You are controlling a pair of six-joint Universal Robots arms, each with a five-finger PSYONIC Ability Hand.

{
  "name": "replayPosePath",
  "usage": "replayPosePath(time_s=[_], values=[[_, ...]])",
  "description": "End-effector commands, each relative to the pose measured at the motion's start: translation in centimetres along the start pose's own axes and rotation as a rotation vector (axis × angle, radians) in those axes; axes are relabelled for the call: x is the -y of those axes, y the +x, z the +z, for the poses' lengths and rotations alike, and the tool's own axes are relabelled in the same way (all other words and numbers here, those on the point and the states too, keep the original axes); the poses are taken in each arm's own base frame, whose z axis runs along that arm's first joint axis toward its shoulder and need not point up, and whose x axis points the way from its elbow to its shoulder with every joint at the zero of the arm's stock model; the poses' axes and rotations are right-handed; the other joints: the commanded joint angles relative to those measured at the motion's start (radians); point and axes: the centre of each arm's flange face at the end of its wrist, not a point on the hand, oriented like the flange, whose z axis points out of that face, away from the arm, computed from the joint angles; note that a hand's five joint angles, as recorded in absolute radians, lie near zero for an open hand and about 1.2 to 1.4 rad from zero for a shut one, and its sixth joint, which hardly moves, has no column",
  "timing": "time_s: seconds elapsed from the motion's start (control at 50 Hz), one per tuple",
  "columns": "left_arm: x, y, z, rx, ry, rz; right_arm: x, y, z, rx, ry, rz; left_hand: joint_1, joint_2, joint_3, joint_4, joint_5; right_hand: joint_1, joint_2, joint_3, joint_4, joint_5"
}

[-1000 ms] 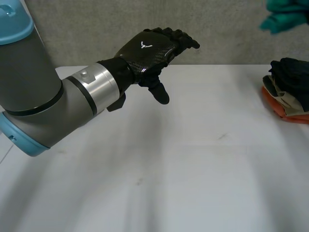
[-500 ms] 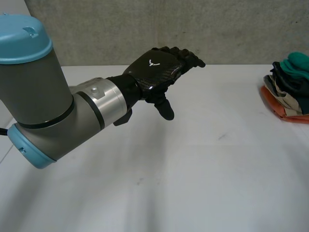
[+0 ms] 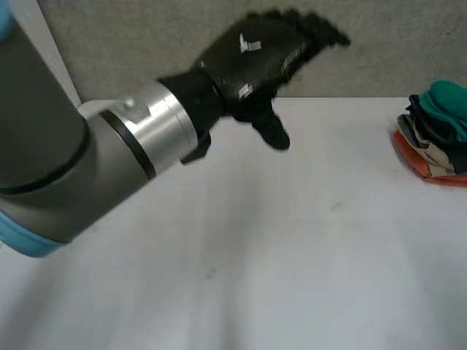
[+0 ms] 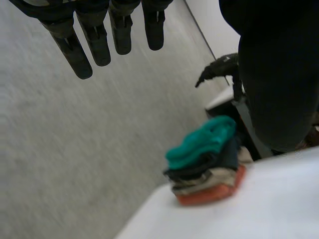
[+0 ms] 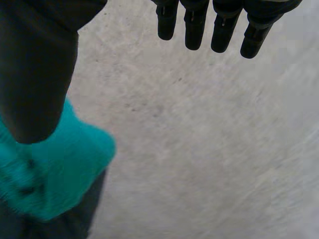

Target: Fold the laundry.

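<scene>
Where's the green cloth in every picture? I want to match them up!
Head view: the green cloth tops the clothes pile at the table's far right edge.
Left wrist view: the green cloth tops that pile, out beyond the left hand's fingertips.
Right wrist view: the green cloth lies close beside the right hand's thumb.
Shared landmark: the dark cloth directly under it.

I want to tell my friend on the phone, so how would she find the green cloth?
Look at the white table and go to its right edge, where a small pile of folded clothes sits. The teal cloth lies on the very top of that pile. The layers underneath are dark, beige and orange, so it is the only green one.
</scene>
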Motion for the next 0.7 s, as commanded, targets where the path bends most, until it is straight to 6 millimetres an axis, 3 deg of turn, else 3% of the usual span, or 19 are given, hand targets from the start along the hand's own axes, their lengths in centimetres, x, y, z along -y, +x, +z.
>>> replayPosePath(time_s=[0.02,0.06,0.08,0.12,0.14,0.16,0.2,0.22,0.24,0.28,0.3,0.34,0.36,0.38,0.54,0.62,0.66,0.68,0.7], values=[[3.7,-4.3,-0.8,0.162,0.126,0.034,9.4,-4.7,-1.0,-0.024,0.255,-0.063,-0.018,-0.017,-0.023,-0.012,-0.019,-0.052,-0.041,-0.034,-0.036,-0.046],[4.0,-6.8,-1.5,0.261,0.130,0.056,11.4,-7.2,-2.1,0.025,0.337,-0.042,-0.015,-0.014,-0.020,-0.009,-0.016,-0.052,-0.041,-0.034,-0.036,-0.046],[4.1,-9.6,-2.2,0.363,0.128,0.079,12.1,-8.1,-2.6,0.042,0.363,-0.035,-0.009,-0.008,-0.014,-0.003,-0.010,-0.052,-0.041,-0.034,-0.036,-0.046],[3.6,-12.7,-3.2,0.465,0.105,0.100,12.8,-10.1,-3.5,0.083,0.399,-0.020,-0.009,-0.008,-0.014,-0.003,-0.010,-0.052,-0.041,-0.034,-0.036,-0.046],[3.2,-14.2,-3.8,0.514,0.089,0.112,13.2,-12.3,-4.3,0.132,0.429,-0.006,-0.009,-0.008,-0.014,-0.003,-0.010,-0.052,-0.041,-0.034,-0.036,-0.046],[1.9,-16.6,-4.7,0.594,0.039,0.137,13.2,-13.5,-4.7,0.161,0.439,0.002,-0.009,-0.008,-0.014,-0.003,-0.010,-0.052,-0.041,-0.034,-0.036,-0.046],[-0.2,-18.7,-5.5,0.653,-0.038,0.175,13.2,-15.6,-5.7,0.214,0.441,0.021,-0.009,-0.008,-0.014,-0.003,-0.010,-0.052,-0.041,-0.034,-0.036,-0.046],[-1.2,-19.5,-5.8,0.666,-0.084,0.210,13.0,-17.9,-6.8,0.271,0.437,0.045,-0.009,-0.008,-0.014,-0.003,-0.010,-0.052,-0.041,-0.034,-0.036,-0.046],[-3.7,-20.9,-6.1,0.681,-0.170,0.254,12.8,-18.9,-7.3,0.299,0.428,0.053,-0.009,-0.008,-0.014,-0.003,-0.010,-0.052,-0.041,-0.034,-0.036,-0.046],[-6.4,-21.8,-6.1,0.676,-0.257,0.300,11.3,-21.5,-8.8,0.374,0.376,0.079,-0.009,-0.008,-0.014,-0.003,-0.010,-0.052,-0.041,-0.034,-0.036,-0.046],[-8.9,-22.5,-6.2,0.659,-0.332,0.343,10.6,-22.4,-9.2,0.398,0.354,0.084,-0.009,-0.008,-0.014,-0.003,-0.010,-0.052,-0.041,-0.034,-0.036,-0.046],[-11.8,-23.2,-6.4,0.638,-0.408,0.371,9.2,-24.0,-10.0,0.445,0.311,0.092,-0.015,-0.014,-0.020,-0.009,-0.016,-0.052,-0.041,-0.034,-0.036,-0.046],[-13.4,-23.5,-6.6,0.626,-0.443,0.376,7.8,-25.2,-10.7,0.477,0.262,0.094,-0.021,-0.020,-0.026,-0.014,-0.022,-0.052,-0.041,-0.034,-0.036,-0.046],[-16.4,-24.2,-7.0,0.600,-0.500,0.376,7.1,-25.7,-11.0,0.489,0.239,0.092,-0.027,-0.026,-0.032,-0.020,-0.028,-0.052,-0.041,-0.034,-0.036,-0.046],[-26.2,-27.3,-6.6,0.490,-0.503,0.343,2.5,-28.7,-13.9,0.590,0.094,0.028,-0.027,-0.026,-0.032,-0.020,-0.028,-0.052,-0.041,-0.034,-0.036,-0.046],[-29.2,-28.2,-6.1,0.487,-0.494,0.341,1.3,-28.9,-14.7,0.601,0.057,0.001,0.034,0.036,0.030,0.041,0.034,-0.052,-0.041,-0.034,-0.036,-0.046],[-29.8,-28.2,-5.9,0.483,-0.488,0.344,1.0,-28.9,-15.0,0.604,0.046,-0.002,0.242,0.243,0.237,0.248,0.241,-0.052,-0.041,-0.034,-0.036,-0.046],[-29.9,-28.2,-5.7,0.483,-0.483,0.348,0.8,-28.9,-15.0,0.604,0.039,-0.003,0.464,0.465,0.459,0.471,0.463,-0.052,-0.041,-0.034,-0.036,-0.046],[-29.6,-28.3,-5.3,0.485,-0.469,0.359,0.8,-28.9,-15.1,0.603,0.037,-0.003,1.080,1.081,1.075,1.086,1.079,-0.052,-0.041,-0.034,-0.036,-0.046]])
